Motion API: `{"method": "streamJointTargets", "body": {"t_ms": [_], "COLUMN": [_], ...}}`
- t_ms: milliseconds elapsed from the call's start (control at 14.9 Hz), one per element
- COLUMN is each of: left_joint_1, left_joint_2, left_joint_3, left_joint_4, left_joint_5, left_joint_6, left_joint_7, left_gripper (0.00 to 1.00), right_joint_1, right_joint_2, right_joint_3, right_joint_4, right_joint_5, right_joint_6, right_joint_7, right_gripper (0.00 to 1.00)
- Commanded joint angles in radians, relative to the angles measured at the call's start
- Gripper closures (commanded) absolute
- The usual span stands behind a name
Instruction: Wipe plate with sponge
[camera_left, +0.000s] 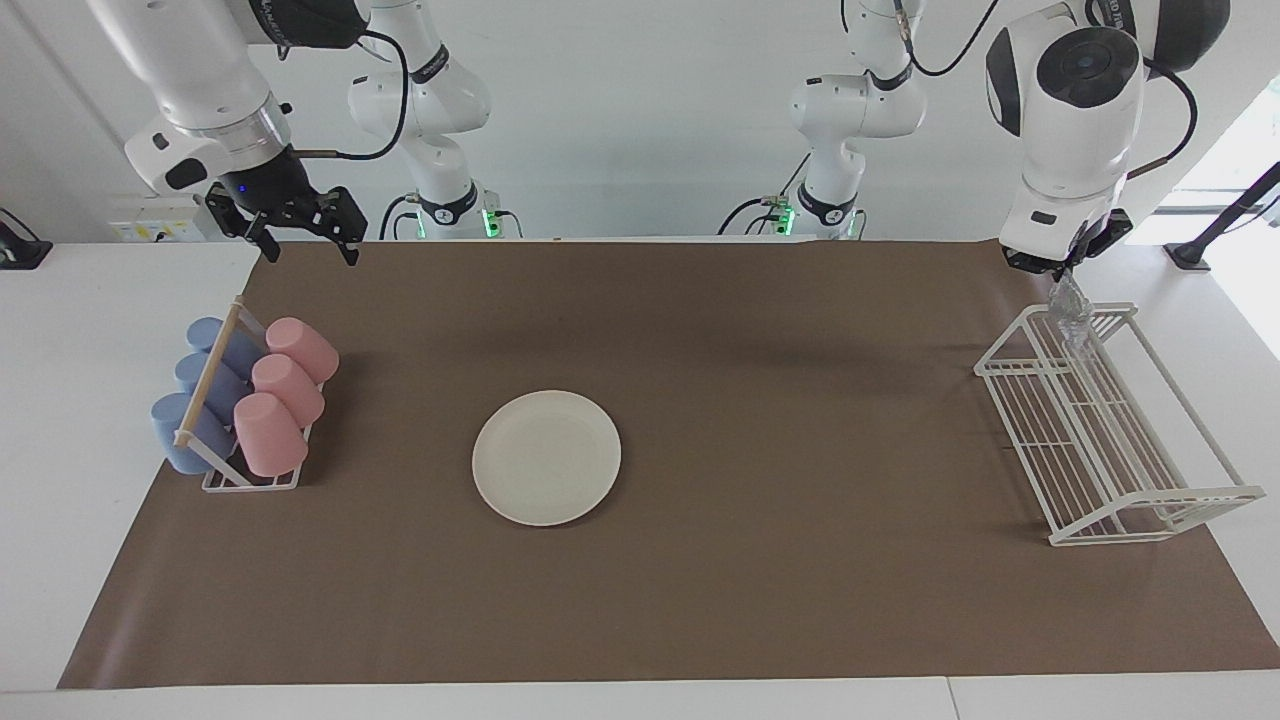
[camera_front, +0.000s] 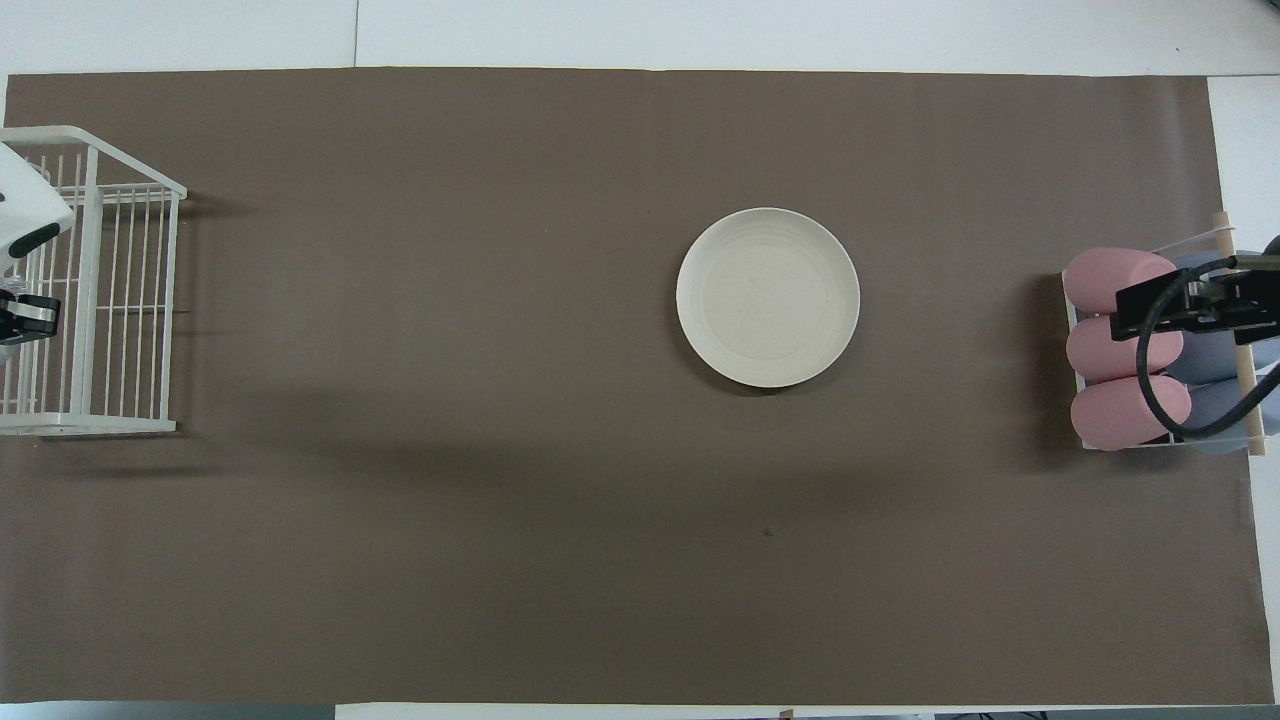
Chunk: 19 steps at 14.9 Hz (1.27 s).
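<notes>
**Desk:** Brown mat (camera_left: 800, 600), facing view first. Where is your sponge?

**Spotter:** Your left gripper (camera_left: 1063, 270) is clenched on the sponge (camera_left: 1071, 312). It hangs long axis down from the fingertips, over the end of the white wire rack (camera_left: 1120, 500) nearer the robots. Whether it brushes the top wire, I cannot tell. The plate (camera_left: 546, 457) lies flat in the middle of the mat, at about eight o'clock from that gripper and well apart from it.

**Desk:** And your other arm?

**Spotter:** Your right gripper (camera_left: 300, 240) waits with its fingers spread and nothing in them. It hangs over the mat's edge beside the cup rack (camera_left: 250, 480), and the plate lies between four and five o'clock from it. It has the shorter path to the plate but carries nothing, so I judge the wipe belongs to your left arm.

**Desk:** Overhead view?

**Spotter:** Only a sliver of your left gripper (camera_front: 22, 318) shows at the frame's nine o'clock edge, over the wire rack (camera_front: 100, 425). The sponge is hidden there. The plate (camera_front: 767, 297) sits at three o'clock from that gripper. Your right gripper (camera_front: 1185, 305) covers the pink cups (camera_front: 1110, 420), with the plate at nine o'clock from it.

**Desk:** The coming move?

**Spotter:** Wiping looks not yet begun. You would carry the sponge farther from the plate, then let it go. The plate is round, with no long axis to line up.
</notes>
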Motion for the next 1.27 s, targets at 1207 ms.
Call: {"method": "streamJointTargets", "body": {"t_ms": [1207], "left_joint_1": [-0.029], "left_joint_2": [0.039], "left_joint_3": [0.002], "left_joint_4": [-0.417], "left_joint_5": [0.466], "left_joint_6": [0.282], "left_joint_7": [-0.534], "left_gripper": [1.0], "right_joint_1": [-0.01], "right_joint_2": [-0.011], "right_joint_3": [0.004], "right_joint_4": [-0.013], "right_joint_5": [0.012], "right_joint_6": [0.019], "right_joint_7": [-0.025], "right_gripper": [0.0]}}
